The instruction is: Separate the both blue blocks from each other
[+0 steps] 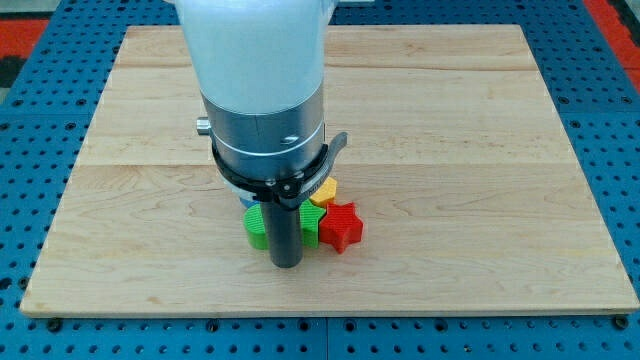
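My tip [289, 266] rests on the board at the bottom edge of a tight cluster of blocks, just below the middle of the view. A green block [257, 226] sits to the left of the rod and another green block [310, 223] to its right. A red star-shaped block [342, 227] lies further right, touching that green block. A yellow block [324, 194] sits above them. Only a sliver of one blue block [247, 204] shows under the arm's left edge. The arm hides the rest of it, and I see no second blue block.
The wooden board [480, 150] lies on a blue pegboard table [30, 120]. The arm's wide white and metal body [262, 90] covers the middle of the board and the top of the cluster.
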Controlling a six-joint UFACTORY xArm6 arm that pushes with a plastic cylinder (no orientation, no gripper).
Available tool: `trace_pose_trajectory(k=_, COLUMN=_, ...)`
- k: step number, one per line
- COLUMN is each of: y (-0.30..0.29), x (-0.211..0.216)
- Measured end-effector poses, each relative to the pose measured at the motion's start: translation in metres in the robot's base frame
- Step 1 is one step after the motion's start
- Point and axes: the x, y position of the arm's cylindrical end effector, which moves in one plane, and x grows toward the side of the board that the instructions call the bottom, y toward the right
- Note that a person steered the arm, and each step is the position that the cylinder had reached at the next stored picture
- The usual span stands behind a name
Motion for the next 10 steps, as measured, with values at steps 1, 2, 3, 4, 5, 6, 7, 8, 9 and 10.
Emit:
trace_pose_trajectory(k=1, y=-0.002, x=0.000)
trace_pose_trajectory(k=2, y=-0.020, x=0.020)
trace_pose_trajectory(k=3, y=-0.070, x=-0.006)
trace_pose_trajectory(k=4, y=-0.065, x=-0.027)
trace_pose_trajectory(k=5, y=-0.043, x=-0.045)
trace_pose_trajectory(k=6, y=-0.030, x=-0.066)
trace_pose_trajectory(k=7, y=-0.004, x=-0.086)
trace_pose_trajectory(k=8, y=0.049, x=-0.086)
trace_pose_trajectory(k=9, y=0.100, x=-0.078)
trace_pose_trajectory(k=10, y=0.119, x=-0.066)
